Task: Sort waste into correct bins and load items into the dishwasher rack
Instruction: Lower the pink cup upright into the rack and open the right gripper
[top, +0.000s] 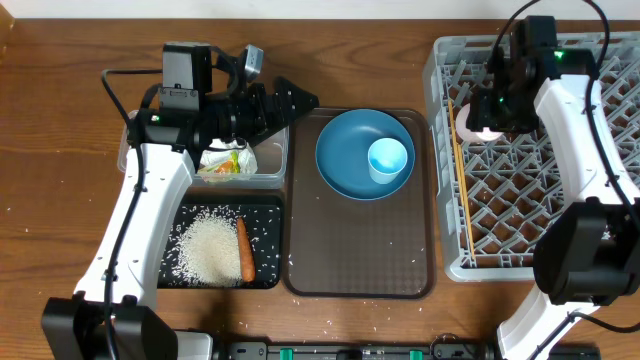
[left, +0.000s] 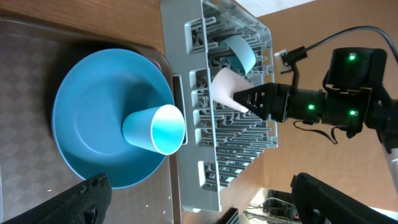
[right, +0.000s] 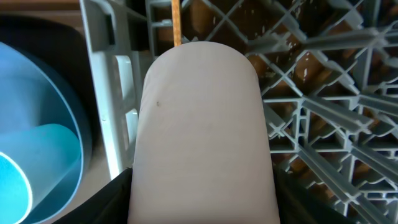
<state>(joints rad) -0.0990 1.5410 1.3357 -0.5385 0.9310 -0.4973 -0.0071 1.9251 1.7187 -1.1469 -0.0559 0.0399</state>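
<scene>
- Upper right of the overhead frame: the right claw (top: 487, 118) grips a pink cup (right: 202, 124) over the left part of the grey dish rack (top: 530, 215).
- Two wooden chopsticks (top: 459, 180) lie along the rack's left edge, just beside the cup.
- Upper left: the left claw (top: 298, 108) hangs with its jaws spread wide and nothing between them, over the right end of the clear tub (top: 268, 160).
- Inside the tub sits crumpled white paper with a green-yellow wrapper (top: 228, 160).
- Centre: a round blue plate (top: 345, 150) rests on the brown tray (top: 360, 260), with a light-blue cup (top: 388, 160) standing mouth up on the plate's right side.
- Lower left: the black tray (top: 175, 215) holds a heap of white rice (top: 208, 250) and, just to its right, an orange carrot piece (top: 244, 250).
- A few stray grains dot the black tray around the heap.
</scene>
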